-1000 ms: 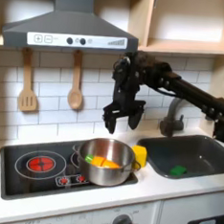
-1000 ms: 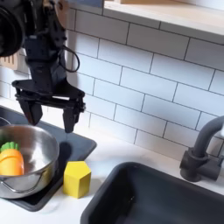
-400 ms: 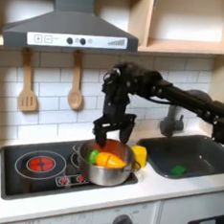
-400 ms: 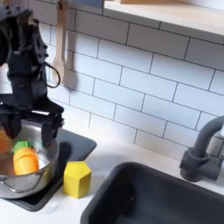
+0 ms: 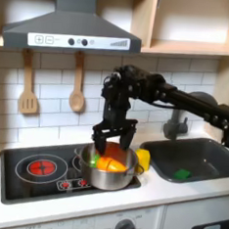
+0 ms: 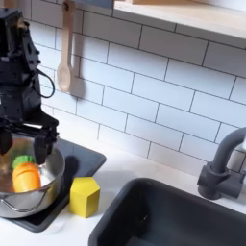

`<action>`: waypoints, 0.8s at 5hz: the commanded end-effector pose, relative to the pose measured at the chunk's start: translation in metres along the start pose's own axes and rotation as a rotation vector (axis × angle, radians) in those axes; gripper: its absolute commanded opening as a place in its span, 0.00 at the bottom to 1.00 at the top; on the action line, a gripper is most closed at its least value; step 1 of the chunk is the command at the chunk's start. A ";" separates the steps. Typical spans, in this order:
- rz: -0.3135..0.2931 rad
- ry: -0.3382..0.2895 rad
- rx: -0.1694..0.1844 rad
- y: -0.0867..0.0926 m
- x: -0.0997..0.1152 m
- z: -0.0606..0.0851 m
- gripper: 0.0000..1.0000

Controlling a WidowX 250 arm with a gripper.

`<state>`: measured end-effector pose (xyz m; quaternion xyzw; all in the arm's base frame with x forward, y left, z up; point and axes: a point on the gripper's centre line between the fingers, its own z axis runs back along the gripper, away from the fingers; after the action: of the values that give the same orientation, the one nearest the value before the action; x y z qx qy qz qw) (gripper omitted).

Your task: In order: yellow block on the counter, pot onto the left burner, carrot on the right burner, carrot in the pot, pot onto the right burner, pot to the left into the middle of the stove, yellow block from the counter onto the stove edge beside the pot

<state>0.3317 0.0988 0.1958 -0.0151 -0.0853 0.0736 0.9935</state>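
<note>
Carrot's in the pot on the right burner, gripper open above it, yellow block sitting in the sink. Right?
Not quite: the yellow block is not in the sink; it sits on the counter between the stove and the sink, as the second exterior view shows. The rest holds: the carrot lies in the pot on the right burner, with the gripper open above it.

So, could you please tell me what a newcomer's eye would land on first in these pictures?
Probably the black gripper hanging with open jaws over the steel pot on the right side of the stove in the first exterior view, with the orange carrot lying inside. Next, the yellow block on the white counter between the stove and the dark sink in the second exterior view.
</note>
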 end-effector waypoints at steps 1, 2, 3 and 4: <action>-0.007 0.046 0.032 0.008 -0.010 -0.020 1.00; -0.018 0.052 0.042 0.008 -0.010 -0.024 1.00; 0.006 0.062 0.059 0.016 -0.010 -0.027 1.00; 0.035 0.072 0.057 0.020 0.000 -0.032 1.00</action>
<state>0.3328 0.1160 0.1569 0.0066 -0.0355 0.0907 0.9952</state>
